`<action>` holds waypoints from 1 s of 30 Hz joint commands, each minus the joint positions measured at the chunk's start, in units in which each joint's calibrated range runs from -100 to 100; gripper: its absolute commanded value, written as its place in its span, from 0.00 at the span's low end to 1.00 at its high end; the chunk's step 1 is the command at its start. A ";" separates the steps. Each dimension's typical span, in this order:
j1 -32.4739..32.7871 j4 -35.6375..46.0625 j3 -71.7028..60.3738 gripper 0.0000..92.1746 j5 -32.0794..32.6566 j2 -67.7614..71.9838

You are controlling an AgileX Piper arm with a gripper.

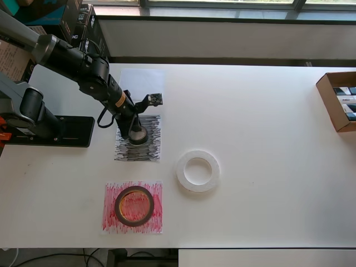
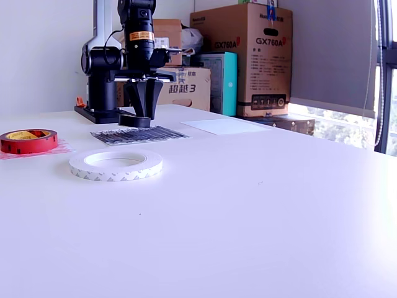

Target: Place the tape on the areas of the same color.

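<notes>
The dark red tape roll (image 1: 134, 206) lies on the red-scribbled sheet (image 1: 132, 207) at the bench's (image 1: 261, 128) near edge. The whitish roll (image 1: 197, 171) sits on bare bench, open room around it. Farther, the pincer (image 2: 142, 117) grips the black roll (image 2: 135, 120) on the black-scribbled sheet (image 1: 138, 138), partly hiding it. The white sheet (image 1: 142, 83) lies farthest.

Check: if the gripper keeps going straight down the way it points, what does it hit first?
The gripper points straight down with the small black tape roll held over the black-scribbled sheet; it would likely meet that sheet first, if not touching already.
</notes>
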 commanded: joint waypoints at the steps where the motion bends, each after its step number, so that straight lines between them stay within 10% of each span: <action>1: 0.34 -0.08 0.02 0.32 0.05 0.61; 7: 0.34 -2.37 0.20 0.46 0.05 0.61; 30: -5.02 8.49 -26.15 0.47 14.87 3.79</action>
